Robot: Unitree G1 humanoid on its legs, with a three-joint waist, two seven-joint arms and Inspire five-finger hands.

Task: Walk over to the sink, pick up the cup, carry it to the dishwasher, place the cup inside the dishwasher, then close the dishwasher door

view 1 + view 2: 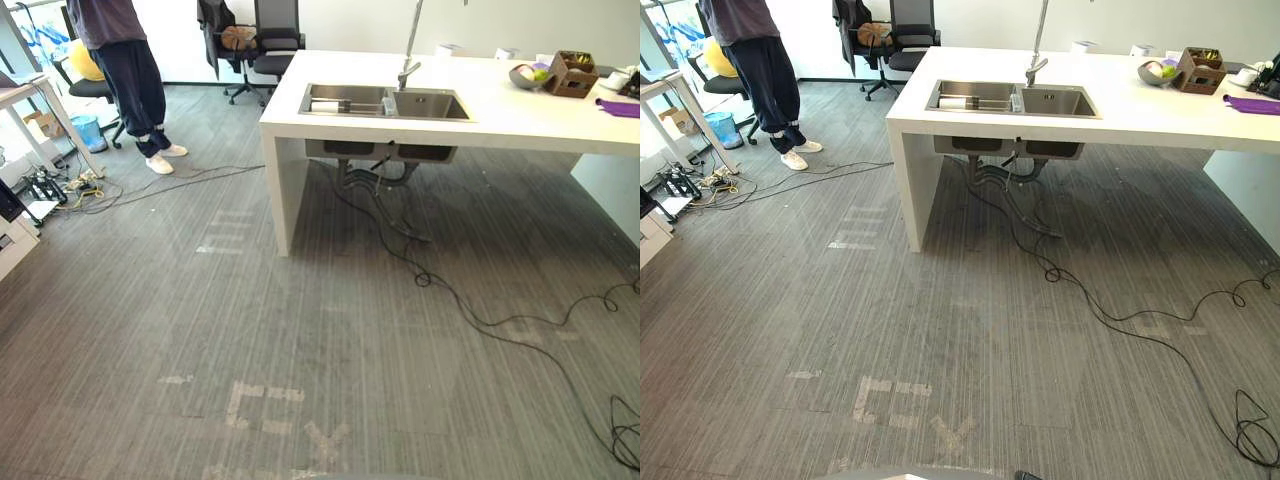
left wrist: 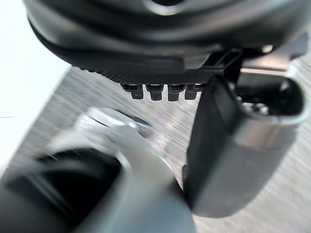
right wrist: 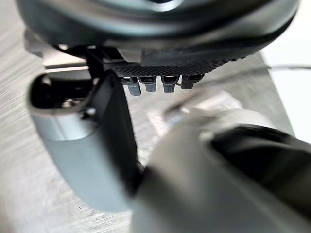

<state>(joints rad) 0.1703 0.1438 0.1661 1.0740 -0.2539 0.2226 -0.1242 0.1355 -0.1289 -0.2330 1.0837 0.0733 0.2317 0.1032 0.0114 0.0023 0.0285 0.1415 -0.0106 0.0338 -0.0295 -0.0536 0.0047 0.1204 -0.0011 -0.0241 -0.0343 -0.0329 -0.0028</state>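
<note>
A white counter (image 1: 500, 115) stands ahead across the grey carpet, with a steel double sink (image 1: 385, 101) set into it and a tall tap (image 1: 408, 70) behind. In the sink's left basin lies a pale metallic cup (image 1: 333, 104), also visible in the right eye view (image 1: 952, 102). My left hand (image 2: 233, 145) hangs over the floor in its wrist view, fingers straight and thumb out, holding nothing. My right hand (image 3: 87, 145) hangs the same way, empty, far from the sink.
Black cables (image 1: 480, 310) trail across the floor from under the sink to the right. A person (image 1: 130, 70) stands at the back left near office chairs (image 1: 270, 45) and a white desk (image 1: 30, 100). A bowl (image 1: 528, 75), a box (image 1: 572, 73) and a purple cloth (image 1: 620, 107) sit on the counter.
</note>
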